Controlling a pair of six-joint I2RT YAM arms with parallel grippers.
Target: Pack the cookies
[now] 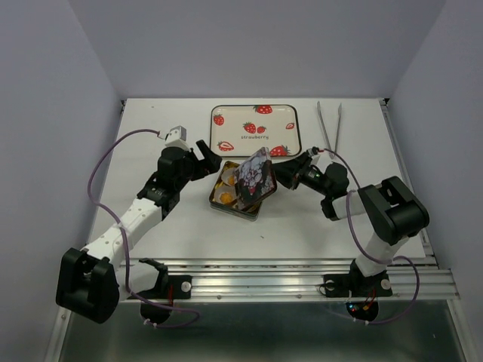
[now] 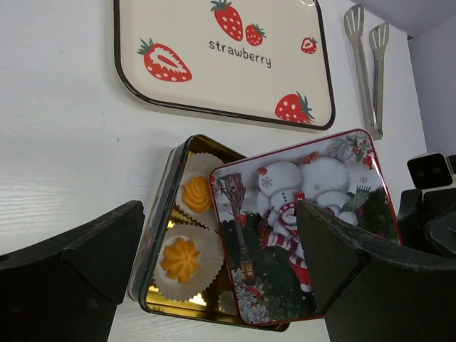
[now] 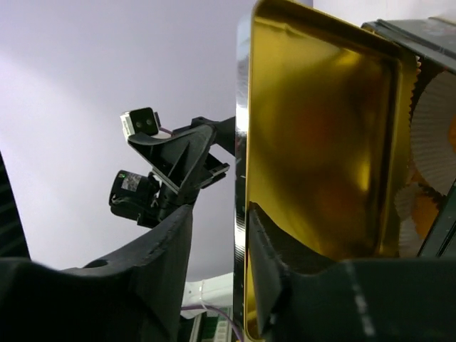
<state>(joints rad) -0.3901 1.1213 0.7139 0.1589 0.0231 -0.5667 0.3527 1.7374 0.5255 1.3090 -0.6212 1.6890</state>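
The top external camera looks down from above and behind the arm bases [image 1: 158, 290] over the whole table [image 1: 181, 226]. The left wrist camera looks down, close, on the cookie tin [image 2: 155, 235] and strawberry tray [image 2: 214, 85]. The right wrist camera, closest, faces the gold inside of the tin's lid [image 3: 320, 142], with the left arm [image 3: 171, 157] mid-left. All share the tin.

A strawberry-printed tray [image 1: 235, 128] lies at the far side of the white table [image 2: 64, 142], with tongs [image 2: 375, 125] to its right. Nearer, a gold tin [image 2: 152, 242] holds white paper cups [image 2: 212, 248]. A snowman lid [image 2: 292, 182] leans tilted over its right side.
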